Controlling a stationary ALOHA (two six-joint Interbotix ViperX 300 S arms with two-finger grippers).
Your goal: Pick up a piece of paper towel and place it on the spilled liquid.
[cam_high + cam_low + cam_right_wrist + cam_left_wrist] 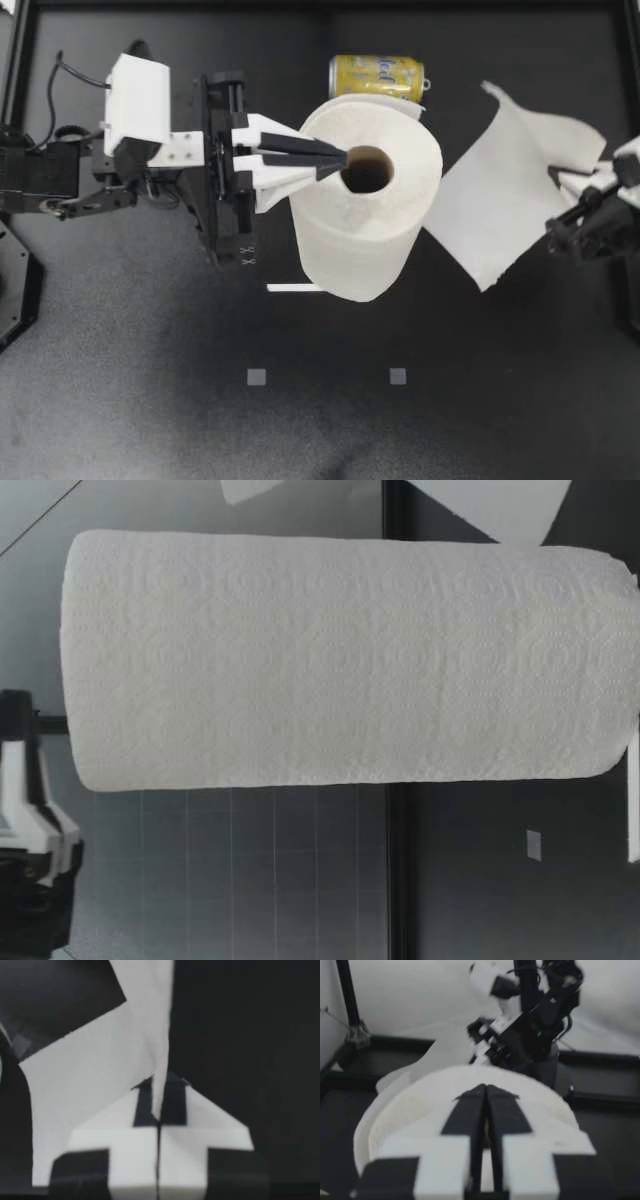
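L hand (335,160): together, atop upright white paper-towel roll (370,215). R hand (568,182): clamped on white paper-towel sheet (500,200), counter (150,400) right edge.

The left end effector (338,160) is stretched inward with fingers pressed together, while the right end effector (560,178) is clamped on a paper towel sheet (505,205).

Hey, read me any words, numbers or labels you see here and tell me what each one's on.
Yellow can: dark lettering, too blurred to read.
My left gripper: small white marks on its black frame, too small to read.
Paper towel roll and sheet: no text.
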